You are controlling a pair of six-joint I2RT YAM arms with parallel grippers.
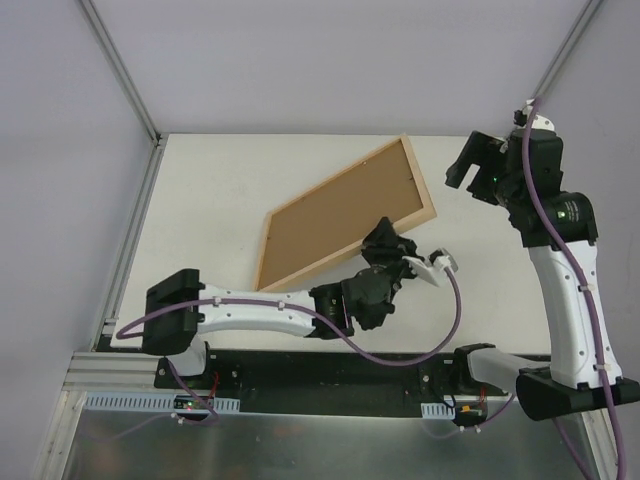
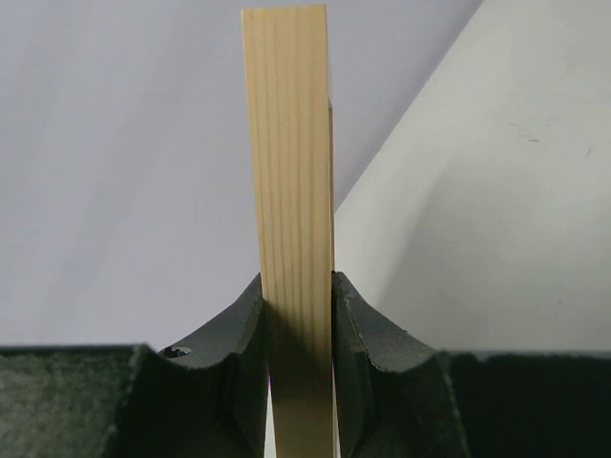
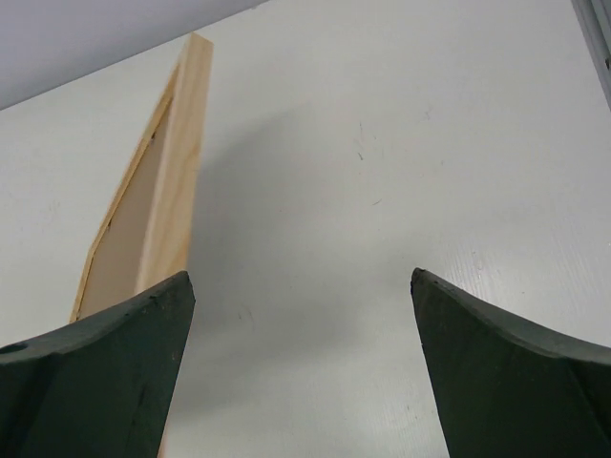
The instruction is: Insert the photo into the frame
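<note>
The frame (image 1: 336, 176) is a light wood rectangle that faces the top view with its brown backing board (image 1: 340, 215). It stands tilted, lifted off the white table (image 1: 210, 190). My left gripper (image 1: 384, 238) is shut on the frame's near right edge. In the left wrist view the wood strip (image 2: 291, 143) stands upright, clamped between the jaws of the left gripper (image 2: 296, 286). My right gripper (image 1: 468, 165) is open and empty, raised at the right of the frame. In the right wrist view the frame (image 3: 177, 172) stands edge-on to the left of the right gripper (image 3: 301, 286). The photo is not in view.
Pale walls with a metal rail (image 1: 125, 70) bound the table at the back and left. The arm bases and a black strip (image 1: 330, 370) lie along the near edge. Bare white table (image 3: 382, 172) lies under the right gripper.
</note>
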